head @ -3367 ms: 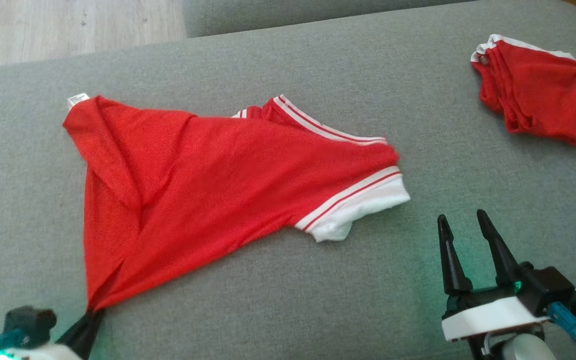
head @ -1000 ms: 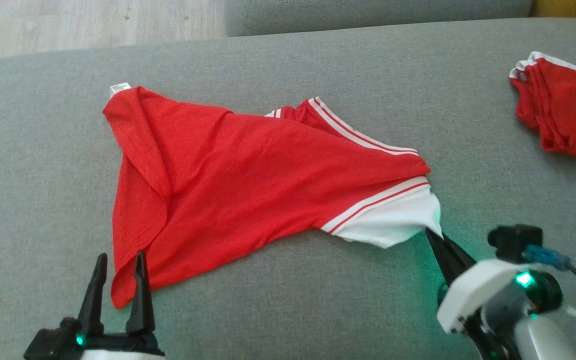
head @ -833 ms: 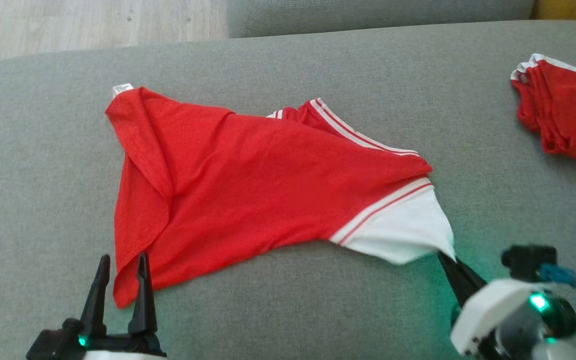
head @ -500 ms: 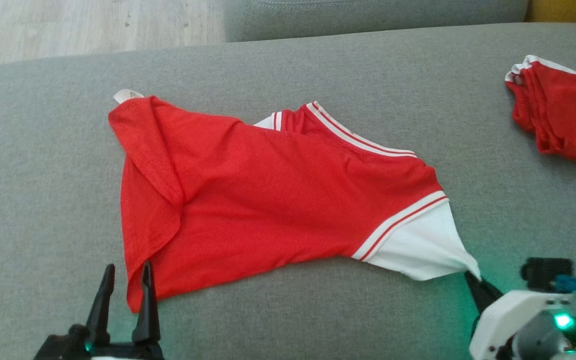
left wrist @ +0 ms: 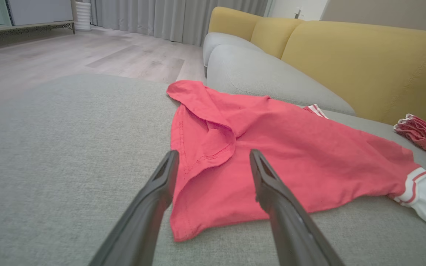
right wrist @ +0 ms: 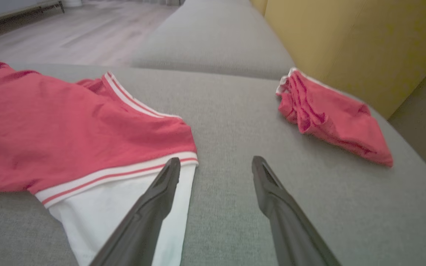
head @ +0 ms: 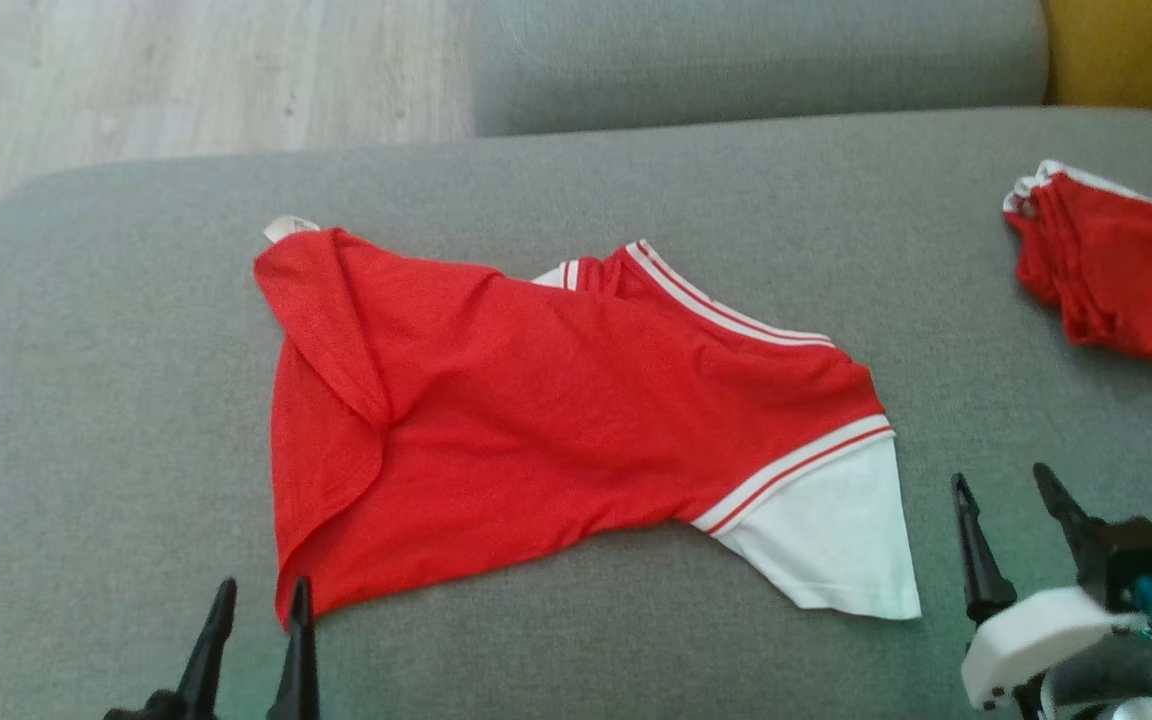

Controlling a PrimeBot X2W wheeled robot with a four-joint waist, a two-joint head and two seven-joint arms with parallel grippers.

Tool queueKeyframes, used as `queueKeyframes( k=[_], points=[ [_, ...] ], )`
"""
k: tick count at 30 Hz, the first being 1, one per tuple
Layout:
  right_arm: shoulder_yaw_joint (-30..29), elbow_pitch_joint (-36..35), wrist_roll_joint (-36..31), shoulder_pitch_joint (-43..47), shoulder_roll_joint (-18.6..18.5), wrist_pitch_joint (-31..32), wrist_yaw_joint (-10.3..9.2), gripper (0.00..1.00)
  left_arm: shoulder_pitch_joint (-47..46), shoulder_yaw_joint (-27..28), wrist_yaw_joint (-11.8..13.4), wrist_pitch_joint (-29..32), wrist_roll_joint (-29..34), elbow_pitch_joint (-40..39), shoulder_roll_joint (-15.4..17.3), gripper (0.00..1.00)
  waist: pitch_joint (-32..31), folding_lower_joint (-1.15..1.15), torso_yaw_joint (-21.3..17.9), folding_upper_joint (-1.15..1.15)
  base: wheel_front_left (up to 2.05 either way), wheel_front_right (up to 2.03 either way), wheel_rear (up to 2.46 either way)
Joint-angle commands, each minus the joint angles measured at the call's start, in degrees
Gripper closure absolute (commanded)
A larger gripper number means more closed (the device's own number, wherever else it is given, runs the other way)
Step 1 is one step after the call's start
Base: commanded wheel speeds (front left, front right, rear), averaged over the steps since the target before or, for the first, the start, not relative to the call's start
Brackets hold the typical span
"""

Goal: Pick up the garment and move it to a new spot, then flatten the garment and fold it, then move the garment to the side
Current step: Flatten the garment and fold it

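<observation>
Red shirt (head: 556, 420) on sofa (head: 86, 400), grippers empty.
Head view: shirt lies half-spread at the sofa's middle; left gripper (head: 265, 588) at its red corner, right gripper (head: 999, 478) beside the white sleeve (head: 826, 540), both parted, holding nothing. Left wrist view: one hem flap (left wrist: 207, 142) lies folded over. Right wrist view: sleeve lies flat. Likely light, limp and draggy; best pinched at corners or hem.

Open grey cushion (head: 946, 300) separates the garment (head: 556, 400) from the folded red pile (head: 1126, 275)
</observation>
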Motion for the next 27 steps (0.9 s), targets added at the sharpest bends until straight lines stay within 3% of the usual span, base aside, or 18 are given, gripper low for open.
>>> queueKeyframes(
  k=[1, 11, 17, 27],
  points=[
    [1.0, -1.4, -1.2, -1.7, -0.5, -2.9, 0.39, 0.00, -1.0, 2.7, 0.1, -0.6, 0.5, -1.7, 0.7, 0.00, -0.9, 0.00, 0.4, 0.00, 0.00, 0.00, 0.00],
    [1.6, 9.5, 0.6, 0.5, -0.5, -21.1, 0.39, 0.00, -0.3, 5.0, 0.1, -0.6, 1.8, -2.0, 0.8, 0.00, -3.3, 0.00, 1.6, 0.00, 0.00, 0.00, 0.00],
    [2.2, 14.3, 1.8, -0.7, -0.5, -23.5, 0.39, 0.00, 0.0, 5.5, 0.1, -0.6, 2.6, -0.9, 0.6, 0.00, -4.0, 0.00, 1.9, 0.00, 0.00, 0.00, 0.00],
    [3.3, 14.5, 2.6, -1.9, -0.5, -23.6, 0.39, 0.00, -0.8, 5.8, 0.1, -0.6, 2.7, 0.7, 0.8, 0.00, -4.1, 0.00, 2.6, 0.00, 0.00, 0.00, 0.00]
  ],
)
